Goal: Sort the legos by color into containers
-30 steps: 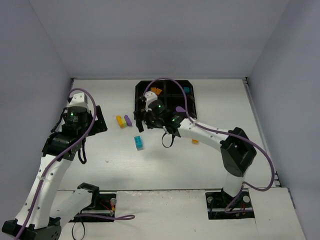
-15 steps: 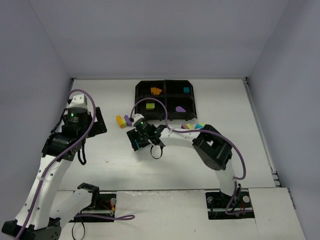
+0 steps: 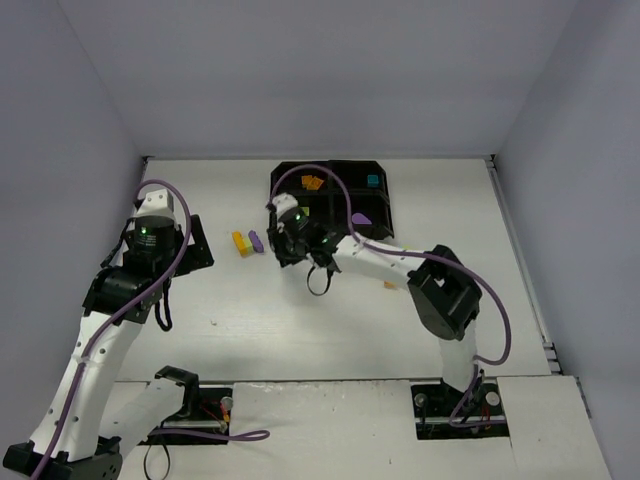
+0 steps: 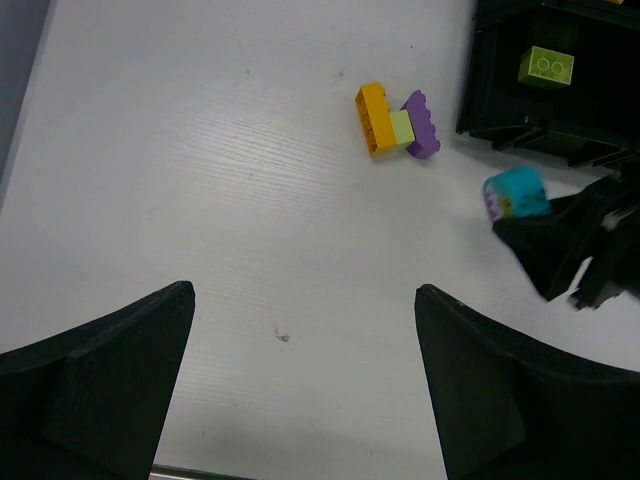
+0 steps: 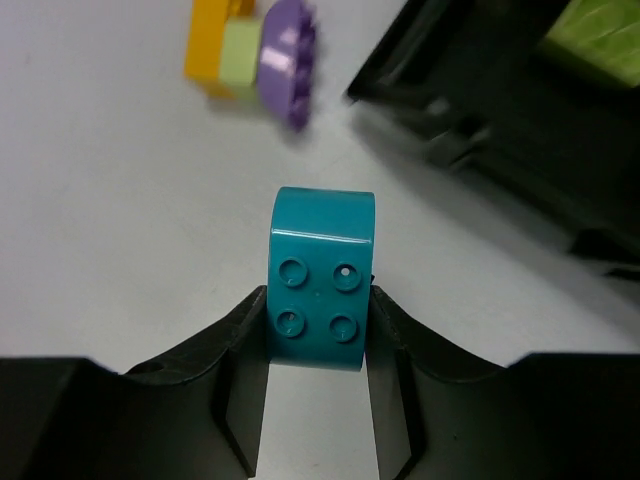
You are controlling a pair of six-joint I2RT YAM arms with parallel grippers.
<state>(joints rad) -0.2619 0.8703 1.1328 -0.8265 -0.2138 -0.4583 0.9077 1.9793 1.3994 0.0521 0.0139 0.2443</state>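
Observation:
My right gripper (image 5: 318,302) is shut on a teal lego (image 5: 320,280), its studs facing the camera, held above the table. In the top view the right gripper (image 3: 286,246) hangs at the near left corner of the black four-compartment tray (image 3: 331,189). In the left wrist view the teal lego (image 4: 517,193) shows just short of the tray wall (image 4: 500,110). A joined orange, yellow-green and purple lego cluster (image 3: 247,242) lies on the table left of the tray. My left gripper (image 4: 302,292) hovers open over bare table.
The tray holds orange legos (image 3: 312,182) back left, a teal one (image 3: 373,181) back right, a yellow-green one (image 4: 545,66) front left and a purple one (image 3: 360,218) front right. A small orange lego (image 3: 390,284) lies on the table under the right arm.
My right gripper came down from over the tray to the teal lego on the table, shut on it and lifted it back toward the tray corner. The left arm stayed still.

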